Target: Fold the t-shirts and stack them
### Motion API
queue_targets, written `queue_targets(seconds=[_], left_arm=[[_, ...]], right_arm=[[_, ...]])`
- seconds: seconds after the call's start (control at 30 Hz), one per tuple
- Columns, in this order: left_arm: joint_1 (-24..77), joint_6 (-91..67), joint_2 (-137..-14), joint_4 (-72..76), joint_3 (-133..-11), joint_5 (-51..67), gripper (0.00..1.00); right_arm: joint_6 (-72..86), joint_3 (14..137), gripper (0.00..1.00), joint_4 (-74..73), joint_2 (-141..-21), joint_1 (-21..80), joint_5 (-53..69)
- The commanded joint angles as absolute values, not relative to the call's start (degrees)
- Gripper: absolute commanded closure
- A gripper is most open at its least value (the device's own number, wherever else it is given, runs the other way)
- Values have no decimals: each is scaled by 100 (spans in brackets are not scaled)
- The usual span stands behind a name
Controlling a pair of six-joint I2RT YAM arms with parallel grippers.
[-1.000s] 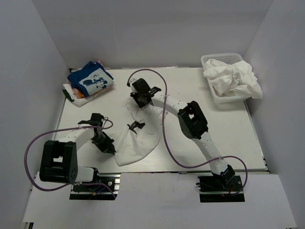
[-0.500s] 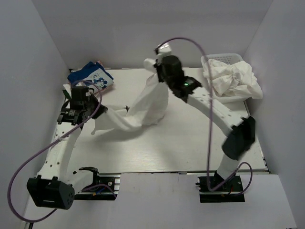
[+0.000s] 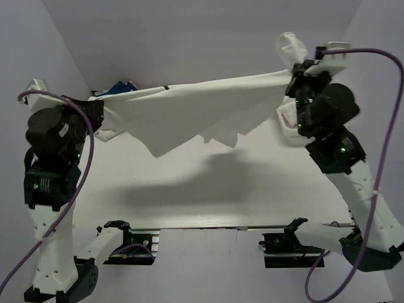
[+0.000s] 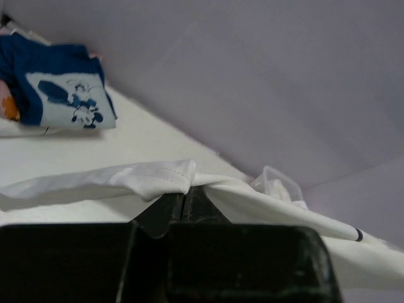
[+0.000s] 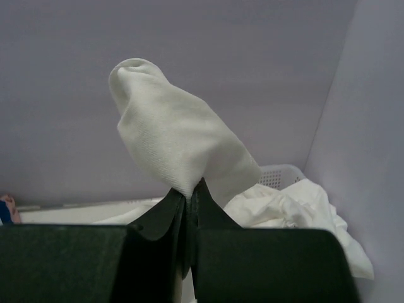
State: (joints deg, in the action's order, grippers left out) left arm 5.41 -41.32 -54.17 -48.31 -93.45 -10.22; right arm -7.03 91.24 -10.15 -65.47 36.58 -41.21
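A white t-shirt (image 3: 196, 107) hangs stretched in the air between both raised arms, high above the table. My left gripper (image 3: 96, 108) is shut on its left end, where the hem (image 4: 151, 180) bunches over the closed jaws. My right gripper (image 3: 293, 71) is shut on its right end, and a tuft of cloth (image 5: 170, 136) stands up from the closed jaws. The folded blue t-shirt with a white cartoon graphic (image 4: 60, 95) lies at the table's far left, mostly hidden behind the cloth in the top view (image 3: 120, 87).
A white mesh basket (image 5: 281, 175) holding more crumpled white shirts (image 5: 297, 208) stands at the back right, largely hidden by the right arm in the top view. The white table (image 3: 252, 189) lies below the shirt, with grey walls on three sides.
Both arms have risen and swung apart, left to the far left and right to the far right. The white shirt went from lying on the table to hanging taut in the air.
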Motion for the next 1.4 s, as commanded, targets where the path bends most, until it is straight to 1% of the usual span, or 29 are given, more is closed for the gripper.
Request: queue_targets(seconds=[0.0, 0.07, 0.17, 0.27, 0.37, 0.43, 0.47, 0.5, 0.57, 0.6, 0.63, 0.67, 0.7, 0.73, 0.77, 0.8, 0.83, 0.9, 0.93, 1.0, 1.03, 1.1, 1.13, 1.17, 1.2, 1.23, 1.3, 1.37], left_arm=[[510, -3964, -5019, -4773, -9615, -1266, 100], [510, -3964, -4948, -4711, -9686, -1213, 100], [510, -4104, -5079, -4903, -9826, -775, 100], [510, -4332, -5255, -5088, -9511, -484, 100], [562, -4482, -5536, -5378, -9045, -483, 100], [562, -4562, -5729, -5562, -8554, -536, 100], [493, -4631, -5800, -5563, -8343, -623, 100], [492, -4632, -5879, -5563, -7862, -676, 100], [492, -4701, -6238, -5563, -7159, -851, 100], [492, -4702, -6406, -5563, -6972, -853, 100], [492, -4702, -6599, -5563, -6831, -948, 100], [440, -4780, -7036, -5624, -6733, -1071, 86], [439, -4781, -7258, -5703, -6732, -1072, 73], [439, -4842, -7460, -5800, -6732, -1177, 51], [439, -4843, -7610, -5957, -6880, -1247, 1], [387, -4843, -7768, -5959, -6943, -1300, 0], [387, -4843, -7770, -6037, -6996, -1301, 0], [387, -4756, -7665, -5916, -7049, -1284, 0], [387, -4755, -7577, -5845, -7049, -1127, 0], [387, -4536, -7322, -5679, -6961, -889, 0], [448, -4422, -7260, -5678, -6909, -679, 0], [536, -4150, -7172, -5617, -6855, -354, 0], [536, -3922, -7111, -5564, -6629, 257, 0], [536, -3763, -7058, -5459, -6488, 620, 0], [597, -3649, -7005, -5371, -6321, 937, 0], [598, -3552, -6857, -5205, -6145, 1523, 0], [817, -3499, -6681, -5019, -5600, 2132, 0], [1105, -3498, -6444, -4966, -5231, 2319, 0]], right_arm=[[-984, 9834, 100, -1098, -5995, 3639, -4579], [-1028, 10002, 100, -1221, -5837, 3665, -4562], [-835, 10274, 100, -1660, -5906, 3656, -4692], [-738, 10318, 100, -1889, -6178, 3639, -5053], [-677, 10179, 100, -1986, -6696, 3595, -5351], [-327, 10090, 100, -2188, -7214, 3429, -5274], [-238, 9898, 100, -2249, -7346, 3349, -5039], [119, 9827, 100, -2450, -7670, 3201, -4897], [420, 9468, 100, -2409, -8198, 2963, -3829], [500, 9457, 100, -2460, -8653, 2840, -3179], [518, 9492, 100, -2487, -9171, 2761, -2860], [553, 9614, 100, -2548, -9680, 2725, -2230], [545, 9911, 89, -2784, -9955, 2707, -2050], [545, 10105, 69, -2969, -10671, 2690, -1900], [649, 10325, 10, -3371, -10844, 2689, -1820], [642, 10867, 10, -3697, -11089, 2689, -1489], [685, 10950, 10, -3770, -11092, 2689, -1442], [781, 10646, 10, -3614, -11014, 2733, -1109], [834, 10478, 10, -3517, -10778, 2699, -977], [1140, 9863, 10, -3253, -10242, 2690, -871], [1221, 9270, 10, -3200, -10100, 2698, -740], [1475, 8879, 10, -3155, -9557, 2698, -703], [1694, 8311, 10, -3120, -9432, 2716, -660], [1922, 8114, 10, -3085, -9291, 2716, -642], [2055, 7886, 10, -3024, -8838, 2716, -528], [2257, 7449, 10, -2919, -8711, 2716, -466], [2495, 6622, 10, -2804, -8220, 2698, -203], [2715, 6103, 10, -2734, -7956, 2707, 155]])
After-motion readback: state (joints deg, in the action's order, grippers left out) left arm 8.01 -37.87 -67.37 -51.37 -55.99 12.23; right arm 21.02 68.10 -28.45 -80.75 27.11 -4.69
